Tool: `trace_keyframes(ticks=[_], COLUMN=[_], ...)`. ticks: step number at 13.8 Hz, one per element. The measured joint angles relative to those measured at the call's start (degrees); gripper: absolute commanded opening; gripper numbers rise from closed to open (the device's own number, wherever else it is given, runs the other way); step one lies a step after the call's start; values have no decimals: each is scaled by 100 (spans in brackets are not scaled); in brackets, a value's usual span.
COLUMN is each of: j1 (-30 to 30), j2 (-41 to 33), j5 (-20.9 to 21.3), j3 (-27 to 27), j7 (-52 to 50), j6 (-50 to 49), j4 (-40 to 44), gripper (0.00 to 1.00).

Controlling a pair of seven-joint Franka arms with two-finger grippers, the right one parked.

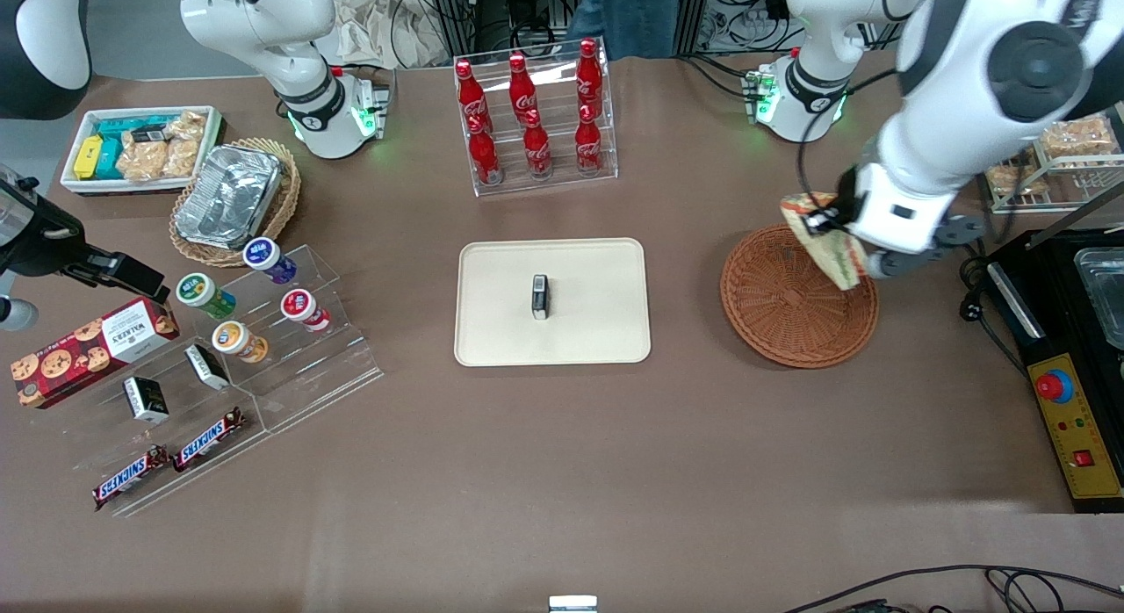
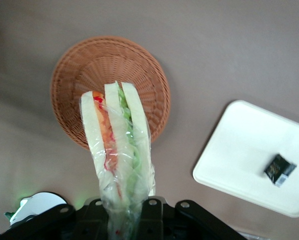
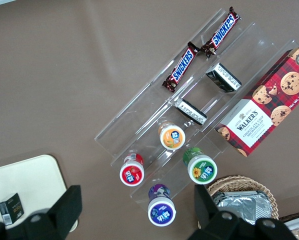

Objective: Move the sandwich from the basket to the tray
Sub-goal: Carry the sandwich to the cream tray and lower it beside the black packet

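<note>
Brown covers the bench [image 1: 562,472] from end to end. Toward the working arm's end sits the round reddish-brown wicker basket [image 1: 790,310], with nothing lying in it. The hand [image 1: 834,222] hangs above the basket's rim, closed on the sandwich [image 1: 830,244], which is lifted clear of the weave and tilted. From the wrist camera the sandwich [image 2: 119,155] shows as a wedge in clear wrap, three pale bread slices with orange-red filling in one gap and green in the other, its narrow end pinched in the hand [image 2: 122,215] and its wide end over the basket [image 2: 109,70].

Beside the basket, toward the middle of the bench, lies the cream tray [image 1: 492,332], flat, apart from the basket with bare bench between them. A small dark packet [image 1: 540,297] sits on the tray near its centre; the wrist camera shows the same packet [image 2: 279,170] on the tray [image 2: 229,165]. Farther from the front camera than the tray stands a clear rack of red bottles [image 1: 531,121].
</note>
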Motion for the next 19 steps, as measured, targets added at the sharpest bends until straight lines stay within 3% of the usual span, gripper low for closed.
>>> trace_keyframes(ticks=[4,8,12,15,19], j1=[-18,-129,-741,-1001,-1094], j2=[169,590,1283,1780,2198], j5=[3,58,454,520,555], j3=[-665,-1203,-1259,-1260,-1258], j7=[350,390,396,420,489], j6=[548,1798,2583,2982,4352], j4=[-12,-527,-775,-894,-1521], gripper=[11,7,6,5,5])
